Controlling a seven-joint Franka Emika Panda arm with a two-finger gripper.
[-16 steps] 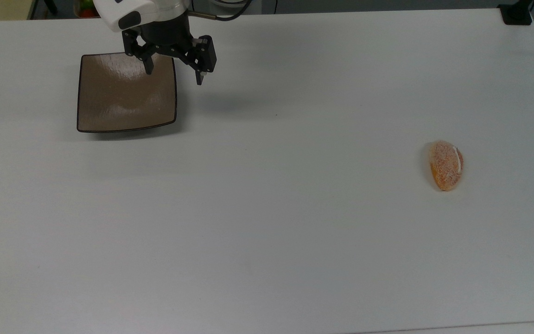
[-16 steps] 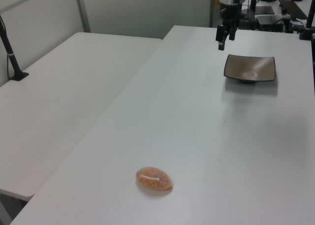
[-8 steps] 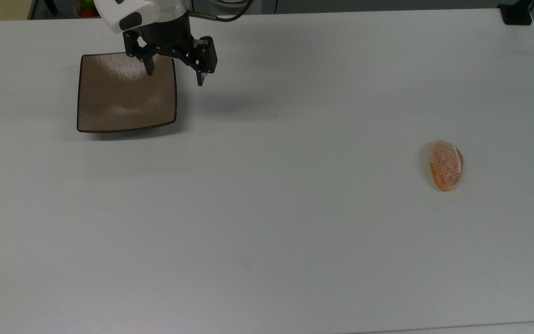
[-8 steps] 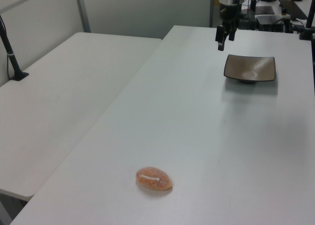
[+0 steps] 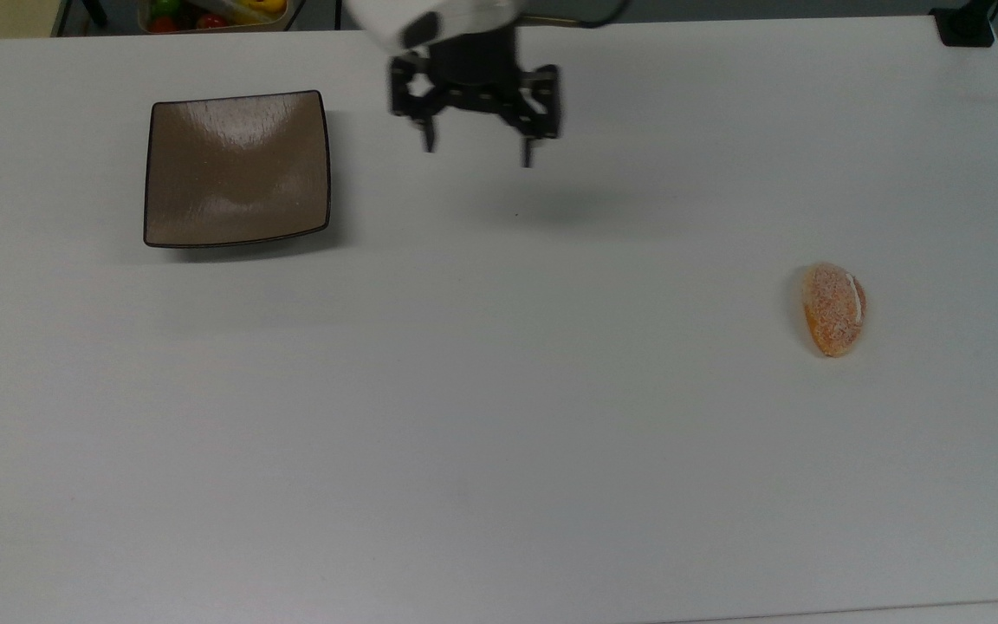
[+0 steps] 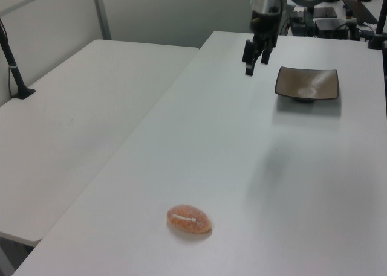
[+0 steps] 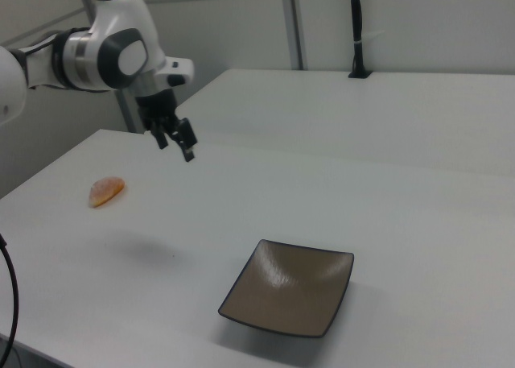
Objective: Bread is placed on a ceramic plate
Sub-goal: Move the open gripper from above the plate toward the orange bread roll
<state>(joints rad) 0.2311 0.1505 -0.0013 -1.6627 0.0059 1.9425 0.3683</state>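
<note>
The bread [image 5: 833, 309], a small oval orange bun with white speckles, lies on the white table at the top view's right; it is also near the front in the left view [image 6: 189, 219] and at the right view's left [image 7: 106, 191]. The ceramic plate [image 5: 236, 169], square and glossy brown, sits empty at the top view's upper left [image 6: 307, 84] [image 7: 290, 297]. My gripper [image 5: 477, 154] hangs open above the bare table to the right of the plate in the top view, far from the bread, with nothing between its fingers [image 6: 254, 64] [image 7: 177, 149].
A second white table [image 6: 78, 107] adjoins on the left view's left, with a black post [image 6: 12, 58] on it. A black mount [image 5: 967, 26] stands at the top view's upper right corner. A bin of colourful items [image 5: 213, 13] sits beyond the table's far edge.
The gripper has moved from over the plate's corner to the top view's right, out over bare table, and stays open. Bread and plate have not moved.
</note>
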